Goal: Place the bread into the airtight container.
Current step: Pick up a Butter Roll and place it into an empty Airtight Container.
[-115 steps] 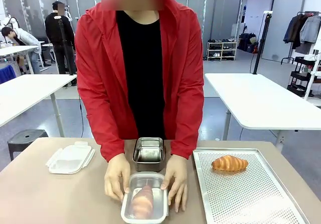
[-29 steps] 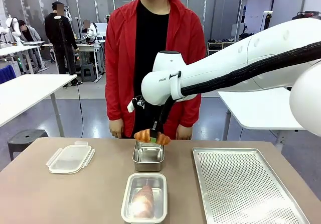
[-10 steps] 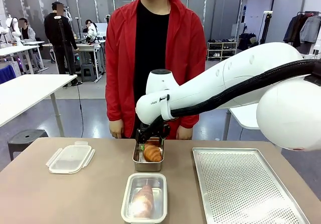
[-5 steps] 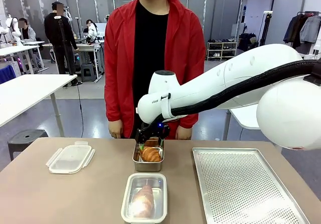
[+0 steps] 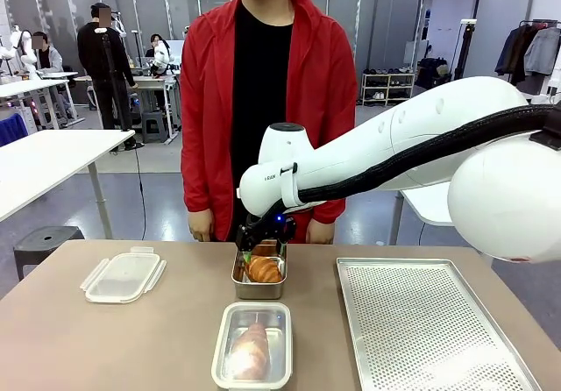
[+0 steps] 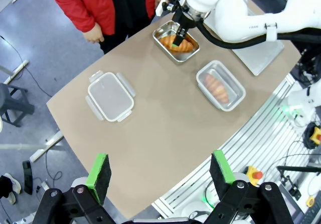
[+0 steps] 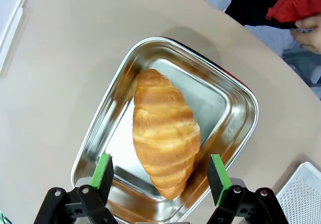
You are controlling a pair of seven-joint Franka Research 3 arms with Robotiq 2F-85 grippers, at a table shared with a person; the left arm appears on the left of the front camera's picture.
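On the tan bench, the bread lies inside the steel container; the right hand hovers above it, fingers spread. The left hand, high above, is spread too.

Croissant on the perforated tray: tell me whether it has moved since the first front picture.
Yes. It left the tray and now lies in the far steel container, left of the tray, as the croissant under the right gripper.
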